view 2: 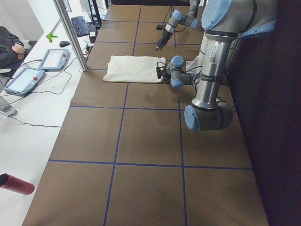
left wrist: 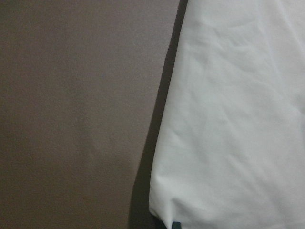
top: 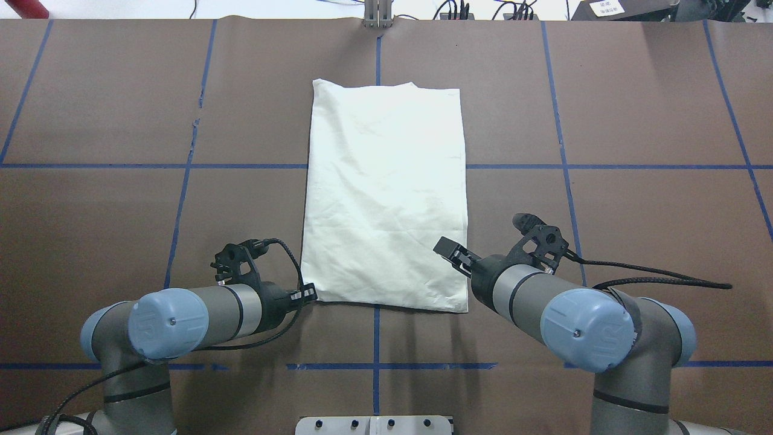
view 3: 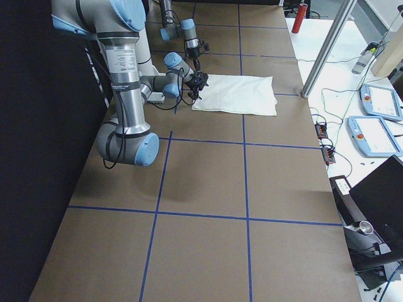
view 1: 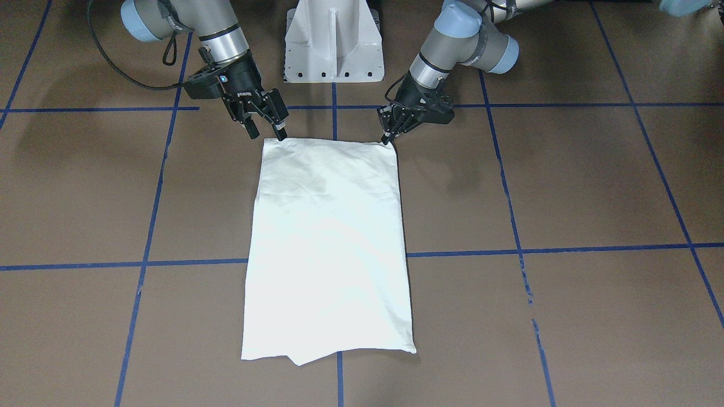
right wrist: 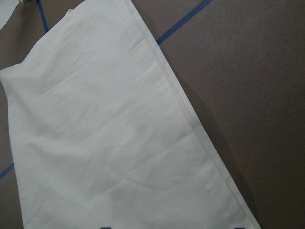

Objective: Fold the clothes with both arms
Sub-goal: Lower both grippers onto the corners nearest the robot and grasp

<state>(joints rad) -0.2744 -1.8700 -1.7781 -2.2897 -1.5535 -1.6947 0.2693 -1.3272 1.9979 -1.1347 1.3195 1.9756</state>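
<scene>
The shirt (view 1: 328, 243) lies flat on the worktop (view 1: 565, 186), folded into a long narrow rectangle, plain cream side up, with no print showing. Its long axis runs straight away from my base. In the front-facing view it stretches from the upper centre to the lower centre of the frame, and its short top edge is the one nearest me.

Both my claws stand at that edge, one at each corner. My right claw (view 1: 267, 134), upper left of that view, is spread wide and holds nothing, with one fingertip just over its corner. My left claw (view 1: 388, 137), just right of centre, points down at the other corner. Its fingers look close together, but I see them edge-on and cannot tell whether they have cloth.

I judge that the coming fold carries this near edge along the long axis, so both corners need a grip. The left claw looks lower and closer to its corner.

The left side view shows my right claw raised off the worktop. The overhead view flattens this, so the claw seems to lie on the shirt's lower right edge. My left wrist view shows only cloth edge, shadow and corner.
</scene>
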